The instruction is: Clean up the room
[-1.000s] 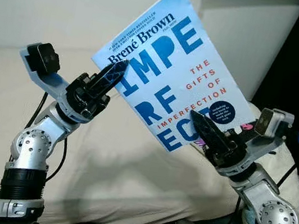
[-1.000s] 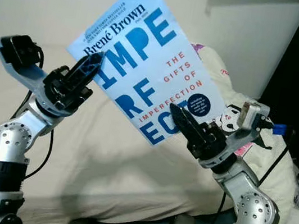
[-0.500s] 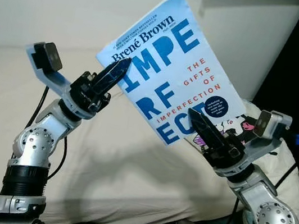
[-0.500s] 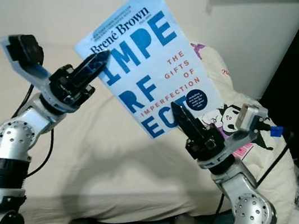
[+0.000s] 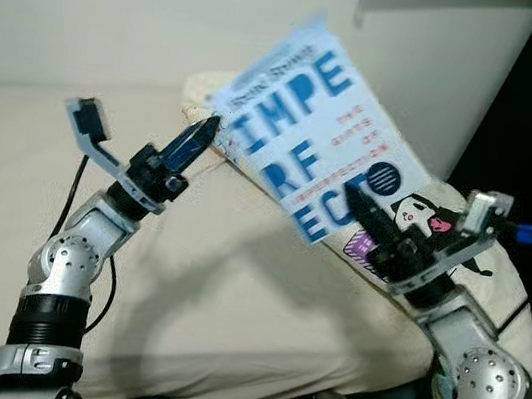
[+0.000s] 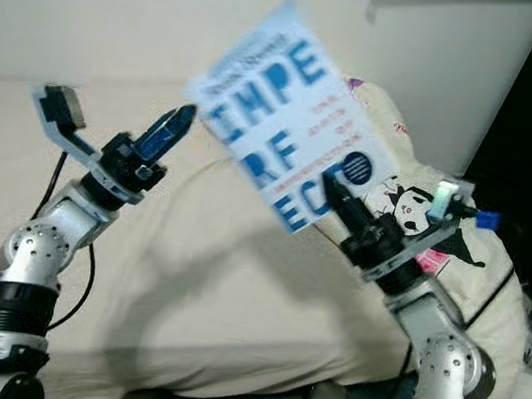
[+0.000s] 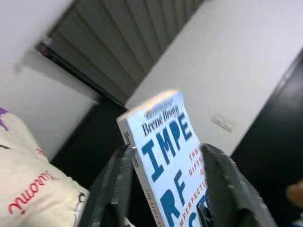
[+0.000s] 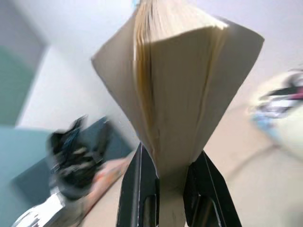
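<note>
- A humanoid robot's right gripper (image 5: 371,208) clamps the lower edge of one blue-and-white paperback book (image 5: 322,133) and holds it tilted in the air above a cream-covered bed (image 5: 211,292); in the right wrist view the pages fan out beyond the two black fingers.
- The left gripper (image 5: 194,143) points its tips at the book's spine side. In the left wrist view the fingers (image 7: 116,189) stand apart with the book's corner between them; whether they touch it cannot be told.
- Counted: one book, one cartoon-printed pillow (image 5: 425,220) just beyond the right jaws, two grippers.
- Progress, as a judgement: the book is lifted off the bed but not yet put away, so the tidying looks early, with a resting place for the book not yet reached.
</note>
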{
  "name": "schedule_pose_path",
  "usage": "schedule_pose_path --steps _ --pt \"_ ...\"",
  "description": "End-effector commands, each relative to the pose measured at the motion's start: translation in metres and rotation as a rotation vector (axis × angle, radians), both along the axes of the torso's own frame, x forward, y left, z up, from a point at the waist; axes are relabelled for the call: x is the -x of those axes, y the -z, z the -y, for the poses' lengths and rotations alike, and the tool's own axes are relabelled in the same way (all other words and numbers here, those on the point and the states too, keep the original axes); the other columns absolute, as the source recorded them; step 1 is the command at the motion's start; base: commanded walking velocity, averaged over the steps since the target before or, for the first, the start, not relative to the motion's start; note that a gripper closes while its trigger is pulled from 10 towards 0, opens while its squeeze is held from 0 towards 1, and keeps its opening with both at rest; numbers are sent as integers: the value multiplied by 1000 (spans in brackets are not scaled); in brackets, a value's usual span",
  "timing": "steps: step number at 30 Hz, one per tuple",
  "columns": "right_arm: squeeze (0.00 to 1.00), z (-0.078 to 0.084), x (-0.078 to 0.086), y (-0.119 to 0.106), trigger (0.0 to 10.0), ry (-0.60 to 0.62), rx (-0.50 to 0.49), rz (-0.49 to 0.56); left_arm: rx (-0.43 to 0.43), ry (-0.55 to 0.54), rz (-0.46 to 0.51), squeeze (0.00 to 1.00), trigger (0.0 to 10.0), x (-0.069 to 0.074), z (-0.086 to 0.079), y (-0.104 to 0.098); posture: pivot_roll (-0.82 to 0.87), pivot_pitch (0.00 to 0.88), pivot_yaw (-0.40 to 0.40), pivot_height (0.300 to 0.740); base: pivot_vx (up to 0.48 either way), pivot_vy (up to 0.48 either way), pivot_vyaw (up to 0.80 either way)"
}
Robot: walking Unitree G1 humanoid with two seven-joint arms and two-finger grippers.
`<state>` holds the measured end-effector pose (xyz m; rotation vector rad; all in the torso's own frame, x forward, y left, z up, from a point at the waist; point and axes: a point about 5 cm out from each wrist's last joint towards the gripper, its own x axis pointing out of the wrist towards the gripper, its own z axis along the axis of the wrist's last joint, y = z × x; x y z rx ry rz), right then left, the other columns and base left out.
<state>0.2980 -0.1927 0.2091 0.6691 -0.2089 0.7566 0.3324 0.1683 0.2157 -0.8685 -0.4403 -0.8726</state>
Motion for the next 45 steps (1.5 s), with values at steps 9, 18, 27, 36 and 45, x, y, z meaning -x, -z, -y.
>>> schedule_pose_path --steps 9,18,27,36,45 --pt "0 1 -3 3 0 26 -1 1 -69 -423 -412 1000 10000 -12 -56 77 -122 76 76 607 0 0 -45" --pt "0 0 -7 26 0 65 40 -75 -272 -698 -776 0 10000 5 -89 137 -112 73 78 629 0 0 0" --pt "0 -4 -4 59 0 79 147 -176 -381 -785 -980 0 10000 31 -97 181 -115 79 83 656 0 0 0" --pt "0 -6 -2 72 0 86 165 -208 -347 -820 -1081 0 10000 43 -102 195 -105 83 90 679 0 0 0" --pt "0 -5 -4 90 0 145 241 -248 -422 -840 -1109 0 10000 49 -101 204 -103 82 91 707 -368 0 0"
